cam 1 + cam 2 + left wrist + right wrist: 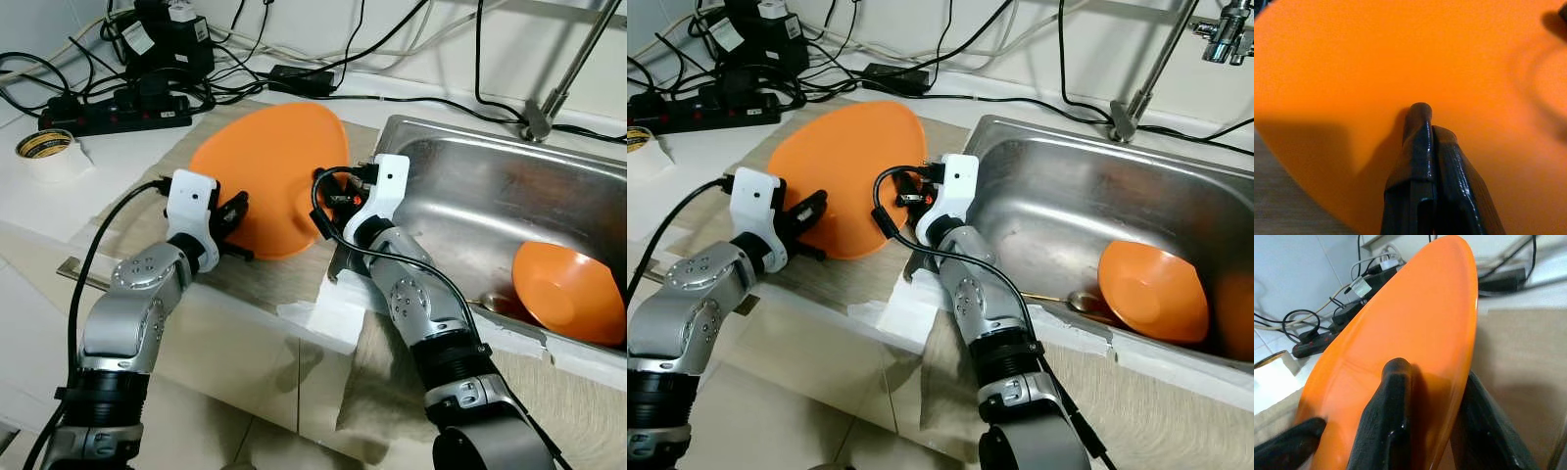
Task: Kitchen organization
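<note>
**Two grippers on one orange plate, next to the sink**

Starting far left on the white counter: a roll of tape [45, 145] sits near the edge, and behind it a black power strip [116, 111] with a tangle of cables running along the wall.

Next comes the left gripper [233, 217]. Its black fingers [1425, 161] are pressed tight together, nothing between them, and the tips push flat against the face of the orange plate [274, 171], near its left rim. So it's touching the plate, not gripping it.

The plate itself is tilted up off the beige mat [206, 294] that covers the counter, standing at a slant with its upper rim leaning toward the wall. It sits between the two grippers, just left of the sink.

On the plate's right edge is the right gripper [328, 211]. From its wrist camera you can see it's pinching the rim: one finger [1386, 416] lies on the plate's face, the other goes behind the edge, plate sandwiched in between.

Right of that, the steel sink [470, 186] begins, its corner just beside the right gripper. Down in the basin, well apart from the plate, an orange bowl [566, 289] lies tipped on its side, with a spoon [1080, 302] just beside it. The faucet base [537, 122] stands at the back rim of the sink.
</note>
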`<state>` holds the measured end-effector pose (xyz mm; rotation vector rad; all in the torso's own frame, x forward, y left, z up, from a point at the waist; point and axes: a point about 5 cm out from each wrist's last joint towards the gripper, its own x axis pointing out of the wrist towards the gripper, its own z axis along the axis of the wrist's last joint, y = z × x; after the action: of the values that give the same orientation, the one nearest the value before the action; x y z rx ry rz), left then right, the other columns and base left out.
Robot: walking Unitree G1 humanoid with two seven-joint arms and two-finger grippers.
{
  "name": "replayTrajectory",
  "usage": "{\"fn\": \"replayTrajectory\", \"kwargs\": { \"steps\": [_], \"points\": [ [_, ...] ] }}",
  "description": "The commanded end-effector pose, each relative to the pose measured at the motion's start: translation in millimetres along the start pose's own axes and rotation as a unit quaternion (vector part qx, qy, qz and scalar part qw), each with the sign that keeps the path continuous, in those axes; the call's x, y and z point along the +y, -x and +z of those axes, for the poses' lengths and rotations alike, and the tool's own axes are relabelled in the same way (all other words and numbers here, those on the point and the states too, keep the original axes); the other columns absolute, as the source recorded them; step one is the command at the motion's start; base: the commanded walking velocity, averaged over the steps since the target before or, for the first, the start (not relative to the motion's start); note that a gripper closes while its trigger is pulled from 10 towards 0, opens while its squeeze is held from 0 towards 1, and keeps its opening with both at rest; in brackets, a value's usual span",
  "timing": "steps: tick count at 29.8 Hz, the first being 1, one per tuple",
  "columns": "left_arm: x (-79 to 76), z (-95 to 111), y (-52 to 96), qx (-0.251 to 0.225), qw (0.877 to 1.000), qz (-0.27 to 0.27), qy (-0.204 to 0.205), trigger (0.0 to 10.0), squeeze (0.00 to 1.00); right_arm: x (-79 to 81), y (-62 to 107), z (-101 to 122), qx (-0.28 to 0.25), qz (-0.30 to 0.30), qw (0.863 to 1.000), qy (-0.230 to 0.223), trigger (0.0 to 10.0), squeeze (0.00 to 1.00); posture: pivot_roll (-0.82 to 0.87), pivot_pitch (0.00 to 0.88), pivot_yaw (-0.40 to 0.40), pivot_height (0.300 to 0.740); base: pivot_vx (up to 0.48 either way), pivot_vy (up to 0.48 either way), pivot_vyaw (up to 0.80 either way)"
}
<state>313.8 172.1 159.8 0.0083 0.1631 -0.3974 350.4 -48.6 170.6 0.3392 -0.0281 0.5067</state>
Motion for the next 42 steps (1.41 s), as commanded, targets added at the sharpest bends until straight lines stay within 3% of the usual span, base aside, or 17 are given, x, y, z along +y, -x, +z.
{"fn": "replayTrajectory", "kwargs": {
  "steps": [1,10,11,19,21,22,28,35,38,42],
  "points": [
    [-3.7,-8.9,1.6,0.018,1.000,-0.007,0.018,10.0,0.00,-11.3,3.4,-2.7,0.017,-0.030,0.999,0.039,0.0,0.00,0.05,0.027,-0.019,0.728,0.000,0.000,0.00],
    [-3.0,-3.0,3.9,-0.019,0.999,0.018,0.028,10.0,0.00,-22.0,7.6,8.6,-0.010,-0.049,0.996,0.074,0.0,0.00,0.05,0.017,-0.018,0.728,0.000,0.000,0.00],
    [-5.5,-2.8,3.7,-0.025,0.999,0.022,0.030,10.0,0.00,-27.9,10.0,15.0,-0.021,-0.060,0.993,0.096,0.0,0.00,0.05,0.017,-0.017,0.728,0.000,0.000,0.00],
    [-14.9,-7.1,1.6,-0.018,0.999,0.008,0.040,10.0,0.00,-40.9,14.0,33.4,-0.049,-0.080,0.987,0.129,0.0,0.00,0.03,0.007,-0.007,0.728,0.000,0.000,0.00],
    [-19.3,-7.1,0.6,-0.021,0.999,-0.002,0.045,10.0,0.00,-42.7,14.1,37.7,-0.055,-0.083,0.986,0.132,0.0,0.00,0.03,0.006,-0.007,0.728,0.000,0.000,0.00],
    [-31.5,-3.2,-0.7,-0.033,0.997,-0.033,0.066,10.0,0.00,-45.8,14.0,47.8,-0.070,-0.085,0.984,0.139,0.0,0.00,0.03,0.001,-0.003,0.728,0.000,0.000,0.00],
    [-47.6,7.1,-1.0,-0.053,0.993,-0.083,0.069,10.0,0.00,-52.1,14.7,63.4,-0.093,-0.093,0.978,0.165,0.0,0.00,0.02,0.000,0.000,0.728,0.000,0.000,0.00],
    [-55.6,2.0,-1.8,-0.046,0.991,-0.105,0.065,10.0,0.00,-60.0,18.0,89.4,-0.136,-0.096,0.966,0.197,0.0,0.00,0.02,0.000,0.001,0.728,0.000,0.000,0.00],
    [-59.2,2.2,-1.5,-0.040,0.991,-0.110,0.070,10.0,0.00,-77.6,22.3,102.0,-0.136,-0.130,0.959,0.213,0.0,0.00,0.01,0.000,0.003,0.728,0.000,0.000,0.00],
    [-59.2,1.8,-1.2,-0.036,0.991,-0.112,0.070,10.0,0.00,-86.6,24.9,107.9,-0.138,-0.146,0.954,0.221,0.0,0.00,0.01,0.000,0.008,0.728,0.000,0.000,0.00]
  ]
}}
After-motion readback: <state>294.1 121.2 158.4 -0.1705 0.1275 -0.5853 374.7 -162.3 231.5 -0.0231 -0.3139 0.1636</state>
